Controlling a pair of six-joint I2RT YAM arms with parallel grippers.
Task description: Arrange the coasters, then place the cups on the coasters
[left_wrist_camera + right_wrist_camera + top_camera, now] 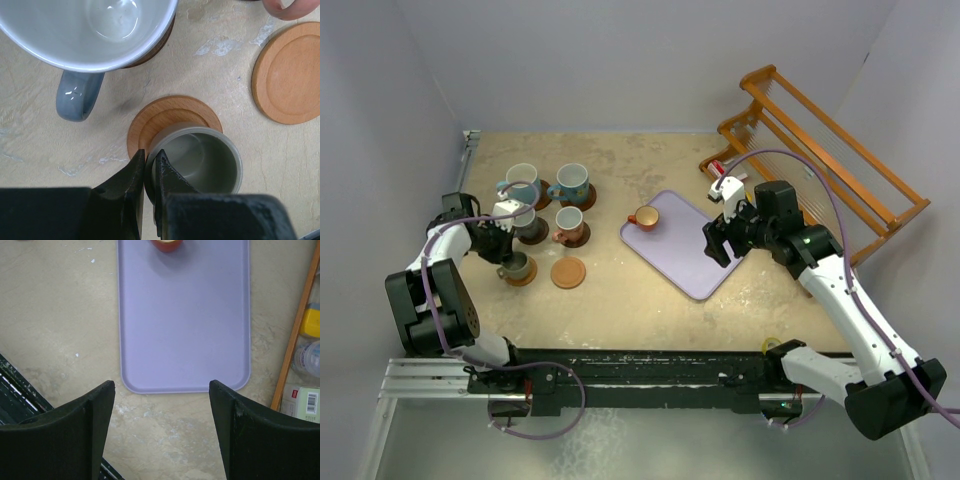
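Observation:
My left gripper is shut on the rim of the small grey-olive cup, one finger inside it and one outside. That cup stands on an orange-brown coaster. To its right lies a bare coaster. The grey-blue cup stands just beyond on a dark coaster. In the top view two light blue cups and the pinkish-red cup each stand on a coaster. The small orange cup stands on the lavender tray. My right gripper hangs open over the tray's near edge, holding nothing.
A wooden rack stands at the back right, with small packets beside its rail. The black rail with the arm bases runs along the near edge. White walls close the left and back.

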